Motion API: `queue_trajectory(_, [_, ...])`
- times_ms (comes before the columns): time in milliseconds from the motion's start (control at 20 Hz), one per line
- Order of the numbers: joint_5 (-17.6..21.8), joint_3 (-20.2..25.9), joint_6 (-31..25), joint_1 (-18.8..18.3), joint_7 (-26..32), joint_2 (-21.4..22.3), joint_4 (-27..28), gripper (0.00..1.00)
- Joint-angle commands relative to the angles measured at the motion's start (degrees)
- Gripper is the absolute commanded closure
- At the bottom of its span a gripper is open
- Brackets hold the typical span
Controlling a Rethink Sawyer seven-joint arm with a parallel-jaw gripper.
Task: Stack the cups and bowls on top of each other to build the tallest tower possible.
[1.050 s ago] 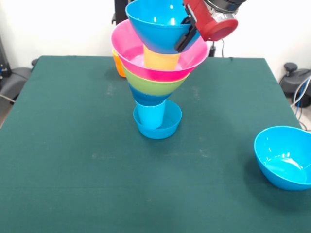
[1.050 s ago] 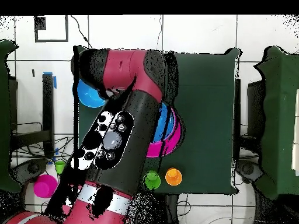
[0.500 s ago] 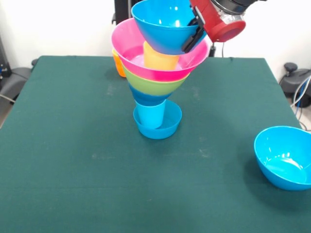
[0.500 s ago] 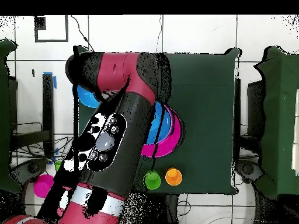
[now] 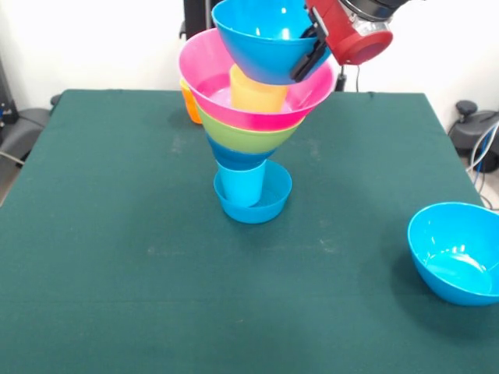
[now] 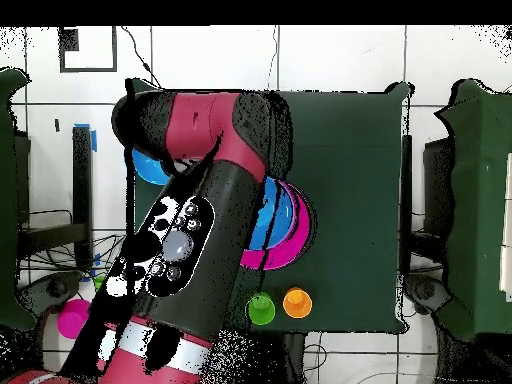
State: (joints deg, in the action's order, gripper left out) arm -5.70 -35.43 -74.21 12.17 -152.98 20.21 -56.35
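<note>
The tower (image 5: 249, 140) stands mid-table: a small blue bowl (image 5: 269, 204) at the base, then a light blue cup (image 5: 240, 185), another blue bowl, a lime green bowl (image 5: 248, 138) and a big pink bowl (image 5: 257, 113) holding a yellow cup (image 5: 257, 93). My gripper (image 5: 310, 48) is shut on the right rim of a large blue bowl (image 5: 261, 39), whose bottom sits at the yellow cup's mouth, slightly tilted. An orange cup (image 5: 189, 105) stands behind the tower. In the overhead view the arm hides the gripper and most of the tower; the pink bowl (image 6: 292, 245) shows.
Another large blue bowl (image 5: 456, 251) lies near the table's right front edge. From above, a green cup (image 6: 261, 308) and the orange cup (image 6: 297, 302) stand close together near the table edge, and a pink object (image 6: 72, 318) lies off the table.
The held blue bowl has shifted a little to the right over the yellow cup. The tower and the other bowl stayed put.
</note>
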Motion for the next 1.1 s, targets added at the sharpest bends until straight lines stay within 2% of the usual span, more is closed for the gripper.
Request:
queue_trajectory(50, [0.8,2.2,2.1,1.0,-10.7,-1.5,-5.8,1.0])
queue_trajectory(1100, [0.3,1.8,6.2,1.8,-11.1,-1.2,-9.3,1.0])
